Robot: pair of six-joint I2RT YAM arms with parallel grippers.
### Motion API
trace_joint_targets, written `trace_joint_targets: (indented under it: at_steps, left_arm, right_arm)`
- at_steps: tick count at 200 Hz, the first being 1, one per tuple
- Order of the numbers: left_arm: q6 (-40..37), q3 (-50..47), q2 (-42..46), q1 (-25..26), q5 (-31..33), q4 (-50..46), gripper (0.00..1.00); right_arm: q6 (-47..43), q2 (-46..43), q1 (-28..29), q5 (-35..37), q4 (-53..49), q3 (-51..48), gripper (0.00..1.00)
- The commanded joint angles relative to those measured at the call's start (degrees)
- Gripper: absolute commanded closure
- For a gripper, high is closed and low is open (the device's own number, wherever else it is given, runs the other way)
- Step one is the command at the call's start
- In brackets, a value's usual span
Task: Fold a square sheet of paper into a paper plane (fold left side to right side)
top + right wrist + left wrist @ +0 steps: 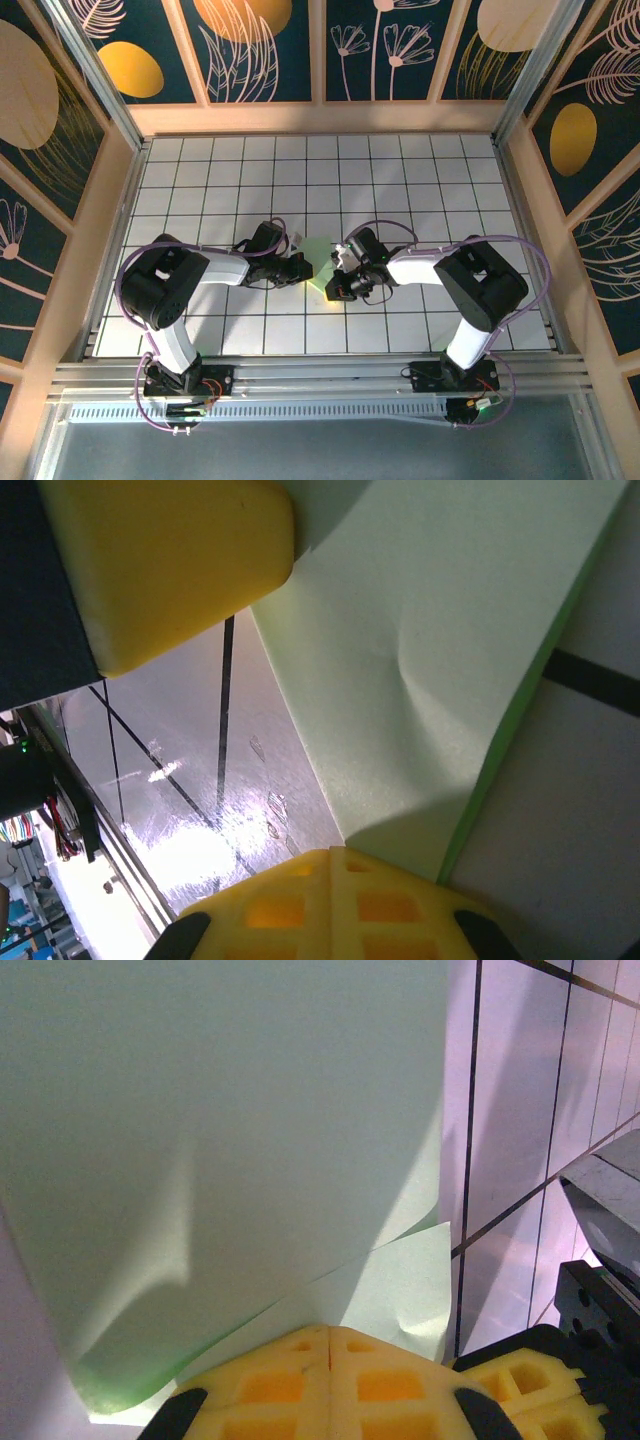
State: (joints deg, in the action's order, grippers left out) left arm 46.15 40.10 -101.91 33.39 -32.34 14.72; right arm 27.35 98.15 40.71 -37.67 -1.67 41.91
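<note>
- The two arms, left (165, 285) and right (480, 280), rise closest to the overhead camera and bend inward from the near edge, so their wrists meet near the middle.
- The white tiled worktop (400, 180) spreads beneath them.
- The square sheet of paper (320, 250), pale green, lies at the worktop's centre between the two wrists. In the left wrist view (200, 1140) part of it stands up off the tiles, with a lower layer beneath.
- The left tool (330, 1332) has its yellow pads pressed together, and the paper's edge runs into its tips, apparently pinched.
- The right tool (335, 855) is likewise closed, just beside the left one, with a raised edge of the sheet (430, 680) meeting its tips.
</note>
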Motion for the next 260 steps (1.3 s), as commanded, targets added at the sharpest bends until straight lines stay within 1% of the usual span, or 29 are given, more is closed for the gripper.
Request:
trace_joint_targets:
  at_steps: [1, 59, 132, 175, 203, 219, 239, 260]
  left_arm:
    - [-1.4, -1.1, -3.4, 0.0, 6.1, -7.0, 1.0]
    - [-1.4, -1.0, -3.4, 0.0, 6.3, -7.3, 1.0]
    - [-1.3, -0.9, -3.5, 0.0, 7.1, -7.8, 1.0]
    - [-1.3, -0.9, -3.4, 0.0, 7.3, -7.9, 1.0]
    - [-1.2, -0.9, -3.1, 0.0, 7.2, -7.9, 1.0]
    - [-1.2, -0.9, -3.0, 0.0, 7.1, -7.8, 1.0]
    - [-1.1, -0.9, -2.9, 0.0, 7.1, -7.7, 1.0]
    - [-1.0, -0.9, -2.8, 0.0, 7.0, -7.6, 1.0]
  right_arm:
    - [-1.0, -0.5, 0.0, 0.9, -1.5, 1.1, 0.97]
    - [-0.6, 0.4, -0.2, 1.4, -2.1, 0.3, 0.97]
    - [-1.3, 1.2, -0.2, 1.3, -8.0, -1.6, 0.98]
    - [-3.2, -0.7, -0.2, 0.3, -12.2, -1.9, 1.0]
    - [-4.8, -4.2, -0.6, -0.1, -14.8, 0.3, 1.0]
    - [-4.8, -6.2, -1.0, -2.0, -14.4, 1.9, 1.0]
    - [-3.8, -7.2, -1.0, -4.5, -11.3, 2.8, 1.0]
    - [-1.5, -5.9, -1.0, -3.8, -6.8, 2.8, 1.0]
